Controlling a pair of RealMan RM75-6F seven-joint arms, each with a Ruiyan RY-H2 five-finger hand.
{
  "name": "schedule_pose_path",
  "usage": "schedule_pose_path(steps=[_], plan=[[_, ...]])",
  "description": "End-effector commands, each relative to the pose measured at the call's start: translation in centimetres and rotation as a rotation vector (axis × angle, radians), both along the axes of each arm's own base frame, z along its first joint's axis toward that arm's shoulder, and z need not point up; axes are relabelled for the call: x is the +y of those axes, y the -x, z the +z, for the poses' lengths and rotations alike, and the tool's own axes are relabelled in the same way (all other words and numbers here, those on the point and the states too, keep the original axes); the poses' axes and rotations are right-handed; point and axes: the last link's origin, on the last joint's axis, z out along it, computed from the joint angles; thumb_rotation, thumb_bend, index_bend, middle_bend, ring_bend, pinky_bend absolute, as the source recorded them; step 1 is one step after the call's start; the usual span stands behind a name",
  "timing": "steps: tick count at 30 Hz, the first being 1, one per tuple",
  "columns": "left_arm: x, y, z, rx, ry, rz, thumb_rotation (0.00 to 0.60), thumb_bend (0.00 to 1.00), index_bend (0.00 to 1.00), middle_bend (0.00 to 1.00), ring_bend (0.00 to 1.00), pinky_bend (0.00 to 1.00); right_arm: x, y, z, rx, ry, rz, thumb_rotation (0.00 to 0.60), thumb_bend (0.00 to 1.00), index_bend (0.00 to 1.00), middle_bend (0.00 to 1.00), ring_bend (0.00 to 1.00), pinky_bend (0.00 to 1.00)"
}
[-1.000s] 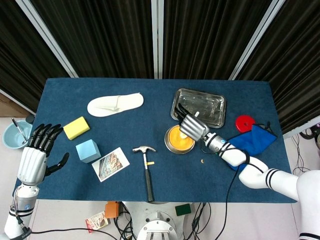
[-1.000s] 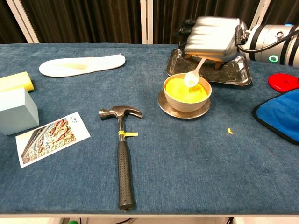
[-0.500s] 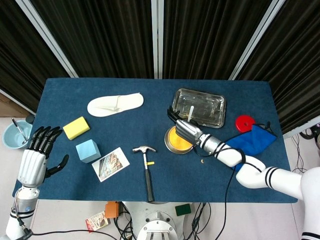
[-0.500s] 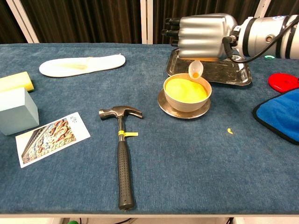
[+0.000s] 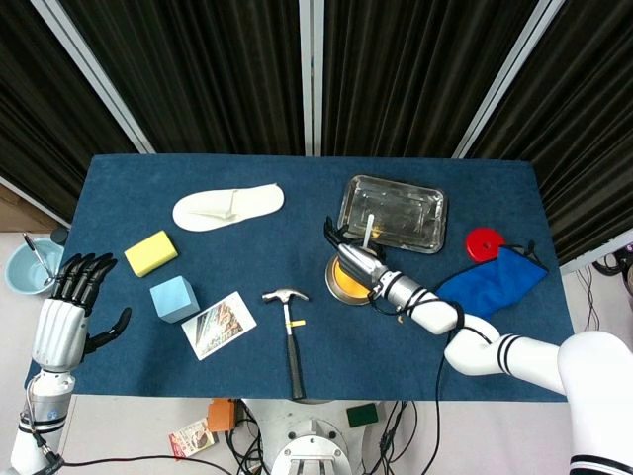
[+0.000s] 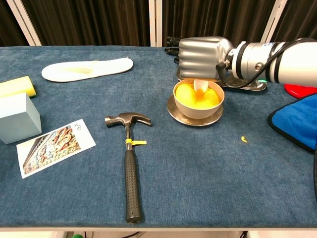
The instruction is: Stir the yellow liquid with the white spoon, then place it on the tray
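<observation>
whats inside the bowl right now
The bowl holds yellow liquid, with the white spoon dipping into it, held by the right robot hand. That hand covers the spoon's handle in the chest view and the bowl's far rim.

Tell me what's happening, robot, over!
Right hand holds spoon, tip in yellow liquid. Left hand open, over the table's left edge. Tray behind bowl, right hand partly in the way.

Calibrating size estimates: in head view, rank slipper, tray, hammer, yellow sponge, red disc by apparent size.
1. Tray, largest by area.
2. Slipper, longer but narrower; close to the tray.
3. Hammer, long but thin.
4. Yellow sponge.
5. Red disc, close to the sponge; unsure.
</observation>
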Motion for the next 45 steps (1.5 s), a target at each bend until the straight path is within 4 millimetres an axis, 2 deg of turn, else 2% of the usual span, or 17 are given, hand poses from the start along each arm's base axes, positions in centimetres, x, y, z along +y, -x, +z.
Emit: schedule_pose_path(steps=[1,9,20,38,45], plan=[[-0.1,0.1,0.0,-0.001,0.000,0.003,0.573,0.28,0.13,0.12,0.09,0.09,0.2,-0.1,-0.3,-0.003,-0.008,-0.001,0.600,0.48,0.68,0.30,0.08,0.11],[-0.2,0.4,0.0,-0.002,-0.002,0.006,0.573,0.28,0.13,0.12,0.09,0.09,1.1,-0.2,-0.5,-0.080,-0.038,-0.031,0.600,0.48,0.68,0.30,0.08,0.11],[-0.1,0.1,0.0,0.003,0.002,0.001,0.579,0.28,0.13,0.12,0.09,0.09,2.1,1.2,0.0,-0.252,-0.096,-0.176,0.600,0.48,0.70,0.31,0.08,0.11],[0.4,-1.3,0.5,0.036,0.011,-0.015,0.580,0.28,0.13,0.11,0.09,0.09,0.7,3.8,2.8,-0.699,-0.148,-0.485,0.600,0.48,0.72,0.31,0.09,0.11],[0.5,-1.8,0.6,0.044,0.015,-0.017,0.570,0.28,0.13,0.11,0.09,0.09,0.0,3.7,4.1,-0.792,-0.162,-0.522,0.600,0.48,0.72,0.31,0.09,0.11]])
